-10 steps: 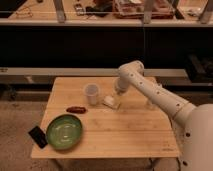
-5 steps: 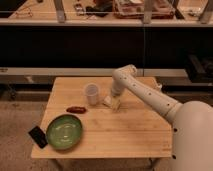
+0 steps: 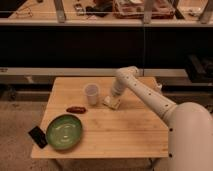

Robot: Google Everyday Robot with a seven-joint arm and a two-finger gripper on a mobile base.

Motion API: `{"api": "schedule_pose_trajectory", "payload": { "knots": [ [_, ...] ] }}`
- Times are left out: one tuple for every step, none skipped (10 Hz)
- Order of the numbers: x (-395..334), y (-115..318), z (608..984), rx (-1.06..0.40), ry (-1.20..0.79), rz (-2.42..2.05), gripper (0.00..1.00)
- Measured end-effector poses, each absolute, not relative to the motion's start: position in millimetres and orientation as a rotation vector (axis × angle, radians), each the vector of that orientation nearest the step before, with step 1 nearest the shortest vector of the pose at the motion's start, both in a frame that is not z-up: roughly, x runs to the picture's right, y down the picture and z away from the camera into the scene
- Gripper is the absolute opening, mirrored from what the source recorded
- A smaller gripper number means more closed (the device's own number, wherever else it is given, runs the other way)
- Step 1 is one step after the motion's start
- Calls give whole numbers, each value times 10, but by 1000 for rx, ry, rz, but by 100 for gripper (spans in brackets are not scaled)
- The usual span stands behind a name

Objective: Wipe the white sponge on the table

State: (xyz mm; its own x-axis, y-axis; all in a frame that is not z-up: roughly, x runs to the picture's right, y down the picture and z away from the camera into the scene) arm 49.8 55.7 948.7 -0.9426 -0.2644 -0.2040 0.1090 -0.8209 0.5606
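Beside cup, gripper on sponge, shifted left

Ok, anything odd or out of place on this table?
Nothing spilled or tipped: the cup stands upright, gripper is down at the white sponge. The black object sits at the table left edge, perhaps overhanging.

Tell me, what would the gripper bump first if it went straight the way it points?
The gripper points down over the table. The white sponge lies right beneath it, so it would likely meet that first; it may already touch.
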Motion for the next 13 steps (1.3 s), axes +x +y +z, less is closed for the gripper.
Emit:
{"api": "schedule_pose_trajectory", "payload": {
  "knots": [
    [535,592,9498,407,-854,-2788,38],
    [563,645,9501,408,-883,-2780,28],
    [591,690,9504,400,-909,-2780,18],
    [636,740,9510,387,-938,-2781,6],
    [664,750,9503,384,-948,-2784,2],
    [706,736,9470,383,-945,-2789,0],
    [816,703,9403,372,-930,-2808,0],
    [876,660,9277,392,-907,-2826,0],
    [868,673,9201,408,-903,-2841,0],
    [842,754,9110,424,-912,-2861,0],
    [834,928,9019,432,-934,-2882,0],
    [832,1128,8942,432,-957,-2891,0],
    [820,1285,8892,434,-973,-2893,0]
  ]
}}
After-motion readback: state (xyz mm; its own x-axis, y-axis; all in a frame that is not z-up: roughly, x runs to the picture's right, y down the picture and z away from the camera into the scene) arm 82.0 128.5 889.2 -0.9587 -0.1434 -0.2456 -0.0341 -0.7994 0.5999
